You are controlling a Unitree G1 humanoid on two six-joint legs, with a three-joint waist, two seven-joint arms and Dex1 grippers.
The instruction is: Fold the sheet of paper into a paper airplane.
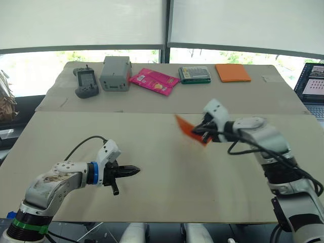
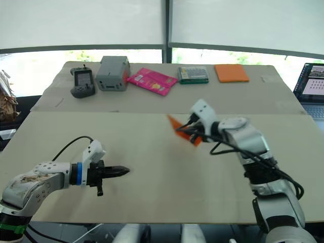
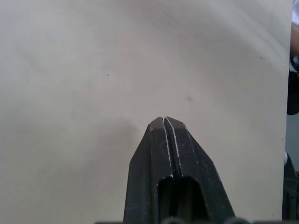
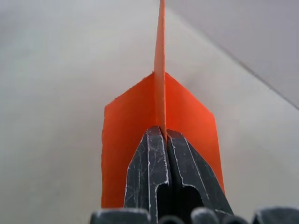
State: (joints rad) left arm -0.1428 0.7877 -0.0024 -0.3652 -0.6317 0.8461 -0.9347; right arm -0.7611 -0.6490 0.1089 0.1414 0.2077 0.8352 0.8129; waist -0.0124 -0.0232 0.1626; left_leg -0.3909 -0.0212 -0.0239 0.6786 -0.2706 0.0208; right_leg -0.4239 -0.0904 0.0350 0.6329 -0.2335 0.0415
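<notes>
Low on the near table (image 1: pixel 152 192), the left gripper (image 1: pixel 132 171) hovers with jaws clenched on nothing. Across bare tabletop, the right gripper (image 1: pixel 203 130) pinches the paper airplane (image 4: pixel 159 116) by its central fin, held above the surface. Along the far table sit a remote (image 1: pixel 85 82), grey box (image 1: pixel 115 73), pink packet (image 1: pixel 154 80) and orange rectangle (image 1: pixel 232 72).

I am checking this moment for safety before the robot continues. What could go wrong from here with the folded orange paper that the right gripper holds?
1. The right gripper pinches the paper airplane by its thin centre fin alone, above the table; it could slip out or tear.
2. The left gripper is shut and far from the paper, so it probably could not catch a fall.
3. A hard pinch may crush the creases.
</notes>
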